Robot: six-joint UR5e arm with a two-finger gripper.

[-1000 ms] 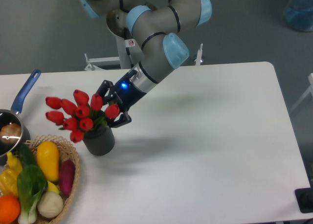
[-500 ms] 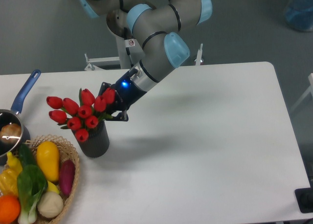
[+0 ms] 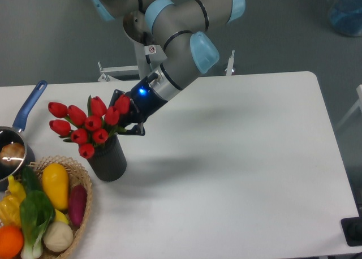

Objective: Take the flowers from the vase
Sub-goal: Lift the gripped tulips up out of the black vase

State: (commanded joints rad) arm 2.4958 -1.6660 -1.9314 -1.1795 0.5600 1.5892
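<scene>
Flowers [image 3: 87,125], a bunch of red tulip buds, sit with their heads fanned out above and to the left of the vase [image 3: 107,162], so the bunch leans up and leftward from the vase mouth rather than standing straight; its long axis runs from that mouth up toward the far-left buds. Green leaves show between the buds just over the rim, and the stems below them are hidden. That dark vase stands upright on the white table [image 3: 243,157], its mouth covered by the lowest buds. Just right of the vase top, the gripper [image 3: 129,116] reaches in from the arm, which slants down from the upper right; its black fingers sit right against the right-hand buds, with one bud in front of them. The fingers are closed on the bunch. Left of the vase and a little nearer me is a wicker basket [image 3: 77,174] of produce, almost touching its base. Farther left stands a saucepan [image 3: 14,149] with a blue handle.
</scene>
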